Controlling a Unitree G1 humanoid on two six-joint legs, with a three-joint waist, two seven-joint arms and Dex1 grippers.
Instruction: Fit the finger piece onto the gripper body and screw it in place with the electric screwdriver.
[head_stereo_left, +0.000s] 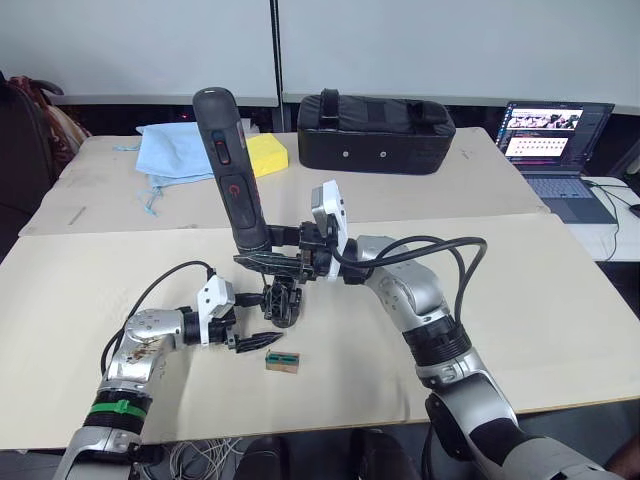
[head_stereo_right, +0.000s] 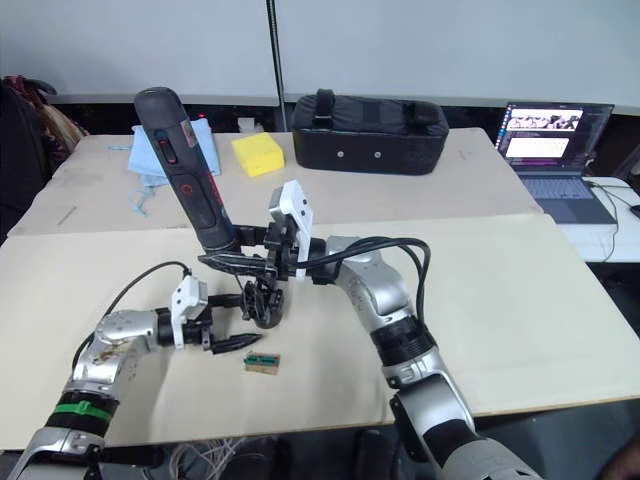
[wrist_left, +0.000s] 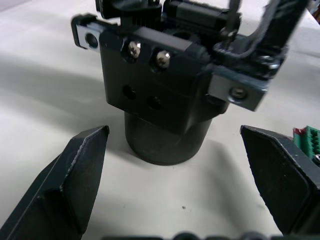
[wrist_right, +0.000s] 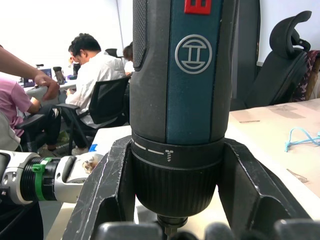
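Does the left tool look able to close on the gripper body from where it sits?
Probably yes. The left tool is open, its fingers flanking the gripper body with bare table between. The electric screwdriver comes from above, not across that path.

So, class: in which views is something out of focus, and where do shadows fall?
Left wrist view: the left tool's fingers are sharp, the gripper body softer, shadowing the table. Right wrist view: the electric screwdriver is crisp, the people behind blurred.

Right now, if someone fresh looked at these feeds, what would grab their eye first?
The electric screwdriver, standing tall mid-table, clamped in the right gripper with its tip down over the gripper body. Next, the left gripper, open beside that body, with a small green-and-tan block just in front.
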